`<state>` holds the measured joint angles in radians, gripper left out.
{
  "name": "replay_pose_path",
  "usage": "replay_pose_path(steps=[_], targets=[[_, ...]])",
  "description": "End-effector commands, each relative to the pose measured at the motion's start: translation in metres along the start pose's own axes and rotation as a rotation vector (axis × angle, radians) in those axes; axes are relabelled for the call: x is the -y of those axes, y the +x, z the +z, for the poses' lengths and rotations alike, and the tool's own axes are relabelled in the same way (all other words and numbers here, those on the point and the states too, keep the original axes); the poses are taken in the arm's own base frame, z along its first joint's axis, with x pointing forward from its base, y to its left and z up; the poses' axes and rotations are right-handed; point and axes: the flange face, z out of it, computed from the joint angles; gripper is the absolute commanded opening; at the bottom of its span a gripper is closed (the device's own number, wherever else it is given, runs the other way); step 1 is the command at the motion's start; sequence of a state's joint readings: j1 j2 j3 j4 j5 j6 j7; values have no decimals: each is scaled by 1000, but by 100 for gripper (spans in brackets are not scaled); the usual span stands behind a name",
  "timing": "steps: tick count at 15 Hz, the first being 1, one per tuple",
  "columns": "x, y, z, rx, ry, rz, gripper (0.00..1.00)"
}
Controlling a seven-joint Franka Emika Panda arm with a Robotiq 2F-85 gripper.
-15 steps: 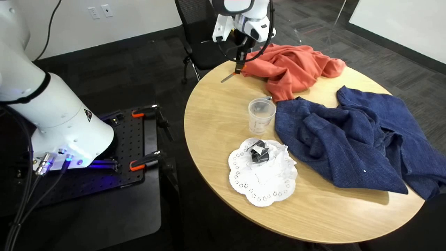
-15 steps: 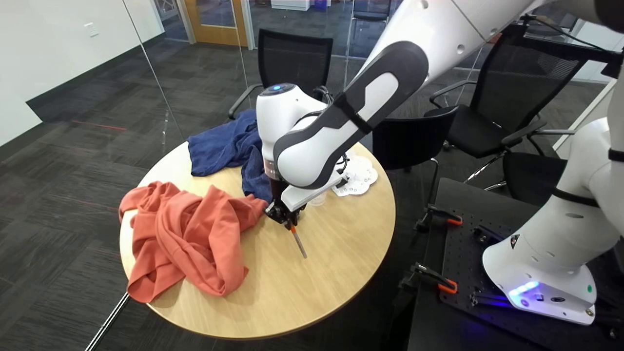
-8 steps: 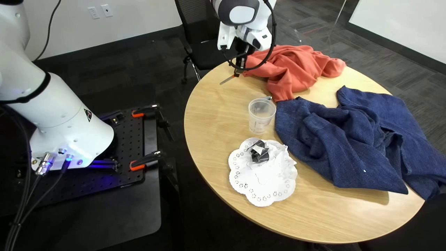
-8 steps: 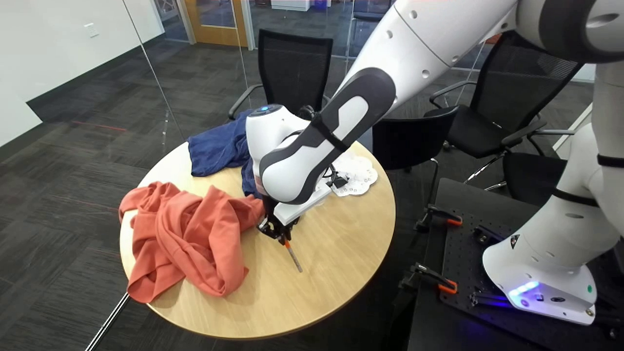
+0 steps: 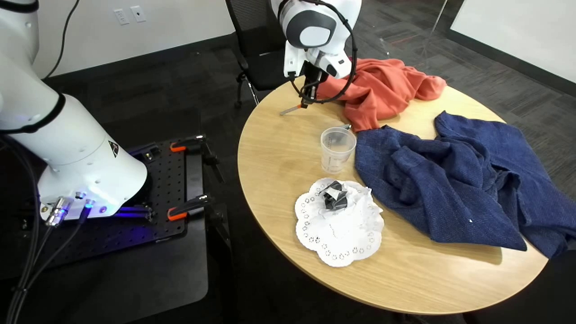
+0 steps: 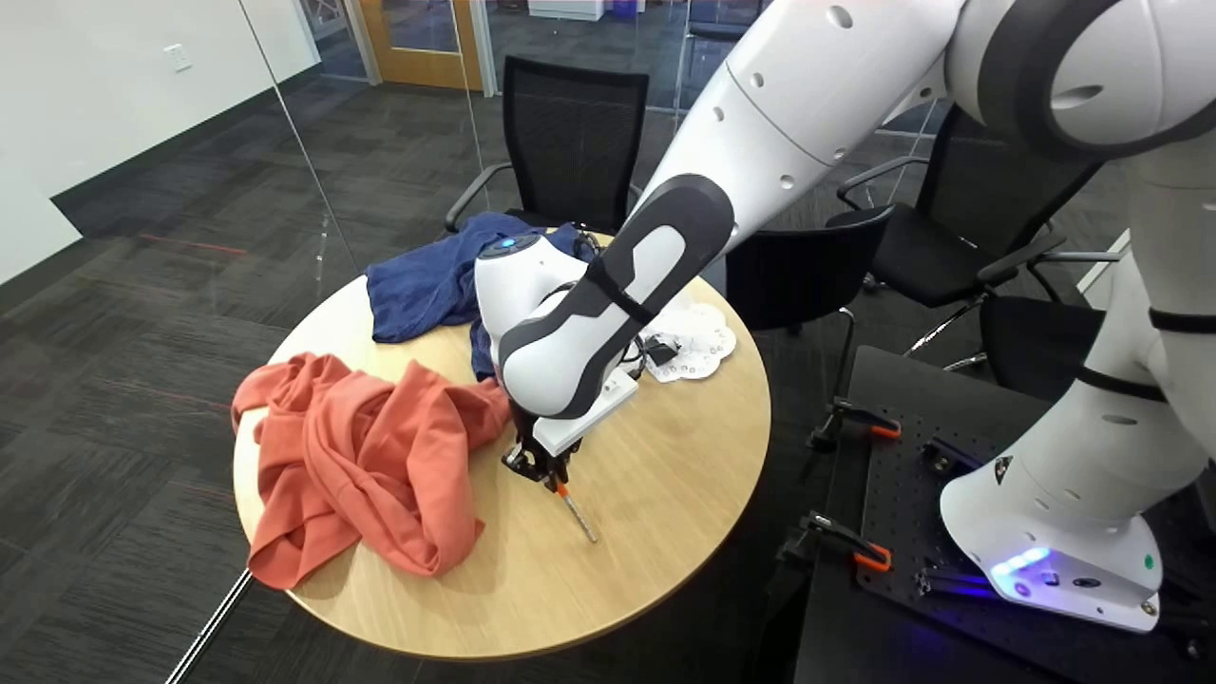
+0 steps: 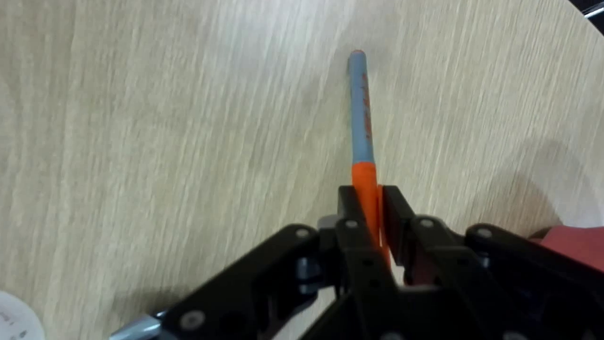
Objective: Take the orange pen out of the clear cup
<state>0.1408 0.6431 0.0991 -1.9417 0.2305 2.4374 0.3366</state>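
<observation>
The orange pen, with an orange cap and a grey barrel, shows in both exterior views (image 5: pixel 290 110) (image 6: pixel 578 513) and in the wrist view (image 7: pixel 362 113). My gripper (image 7: pixel 367 193) is shut on its orange cap, and the grey end points away from the fingers. The gripper is low over the table in both exterior views (image 5: pixel 305 104) (image 6: pixel 554 483). I cannot tell whether the pen touches the table. The clear cup (image 5: pixel 336 153) stands upright on the table, apart from the gripper. The arm hides it in an exterior view.
A red cloth (image 5: pixel 382 87) lies beside the gripper. A blue cloth (image 5: pixel 450 180) lies past the cup. A silver-tipped object (image 5: pixel 346 126) lies behind the cup. A white doily (image 5: pixel 310 229) holds crumpled paper and a black wrapper. The round table (image 6: pixel 456 617) has its edge near.
My gripper has moved down toward the table with the pen in it, and a little toward the front in an exterior view. The cup and cloths have not moved.
</observation>
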Motion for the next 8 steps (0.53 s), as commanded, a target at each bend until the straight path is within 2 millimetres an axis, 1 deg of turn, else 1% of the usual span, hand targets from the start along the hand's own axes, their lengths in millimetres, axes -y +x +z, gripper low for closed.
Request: replay_pose_path(steps=[1,2,3,5,8], targets=[[4,4,-1,-8,-1,-16,44],[4,3,-5,-19,0,-16,50],[4,1,-11,-38,6,-12,58],[5,-2,-23,-80,23,-16,72],[6,-9,-44,-161,49,-22,95]])
